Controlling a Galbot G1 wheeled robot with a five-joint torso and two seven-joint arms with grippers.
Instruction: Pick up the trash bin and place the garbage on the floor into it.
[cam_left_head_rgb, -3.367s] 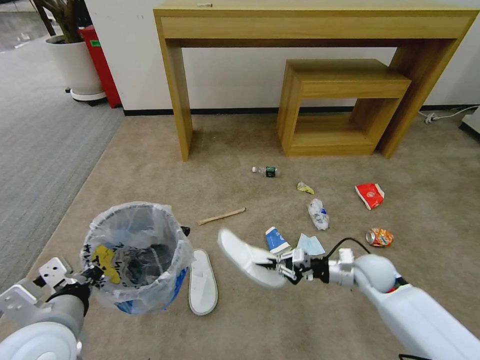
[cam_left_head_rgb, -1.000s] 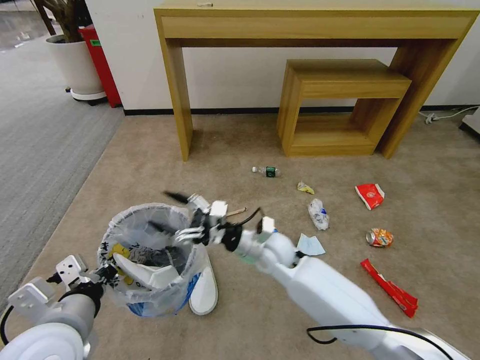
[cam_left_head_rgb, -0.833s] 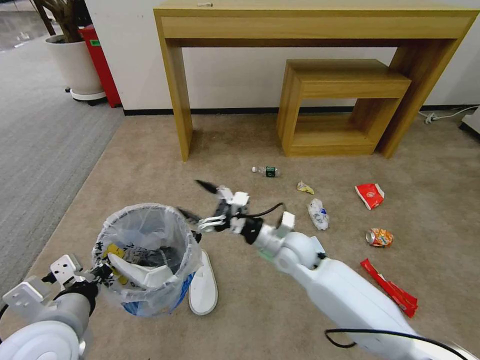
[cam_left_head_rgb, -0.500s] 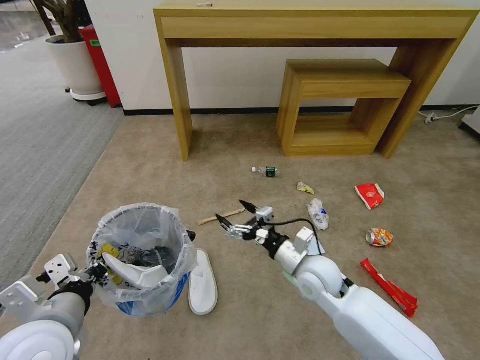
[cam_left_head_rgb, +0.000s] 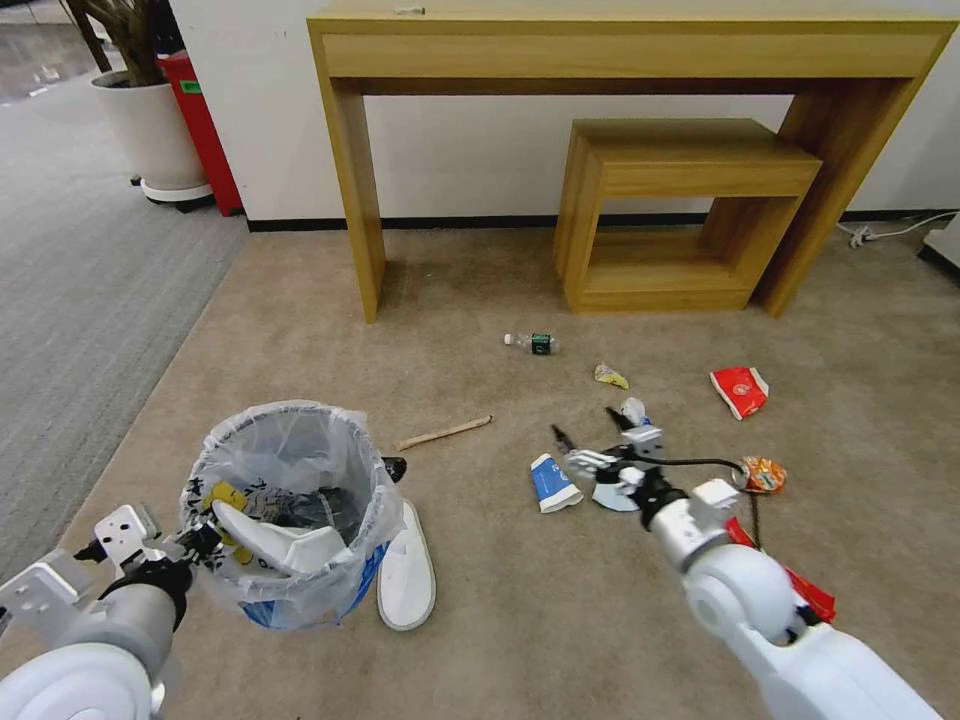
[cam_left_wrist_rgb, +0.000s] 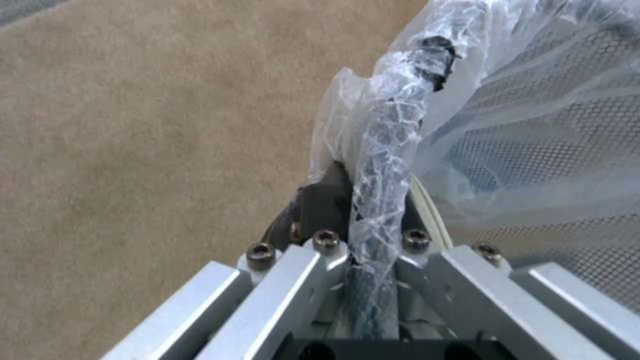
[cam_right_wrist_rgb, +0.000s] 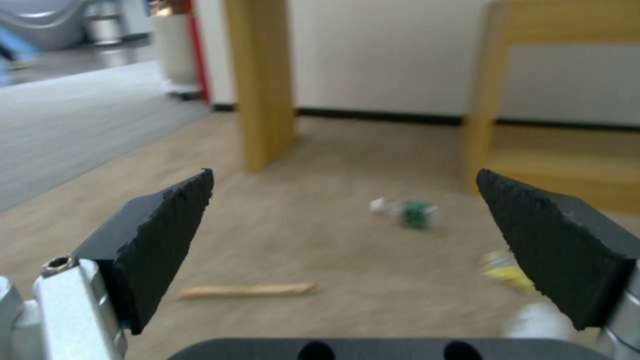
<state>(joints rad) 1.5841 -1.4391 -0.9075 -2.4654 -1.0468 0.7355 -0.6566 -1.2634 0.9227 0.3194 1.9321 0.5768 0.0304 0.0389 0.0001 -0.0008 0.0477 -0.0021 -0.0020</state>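
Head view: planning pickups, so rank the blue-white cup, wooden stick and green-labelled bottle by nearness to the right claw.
1. Blue-white cup: just on the bin side of the open right claw.
2. Wooden stick: farther toward the bin.
3. Green-labelled bottle: farthest, toward the wooden table.

Crinkled, translucent plastic film lines the trash bin (cam_left_head_rgb: 290, 520), glossy where it bunches in the left gripper (cam_left_wrist_rgb: 373, 220) of bare brushed metal with dark hex screws. Behind the film there's a fine perforated mesh wall. The floor (cam_left_head_rgb: 480, 620) reads as matt, short-pile beige carpet. At three o'clock from the bin, the right gripper (cam_right_wrist_rgb: 347, 250) shows rough, matt black pads (cam_right_wrist_rgb: 160, 240). The wooden stick (cam_left_head_rgb: 443, 432) looks raw; the can (cam_left_head_rgb: 760, 474) shiny.
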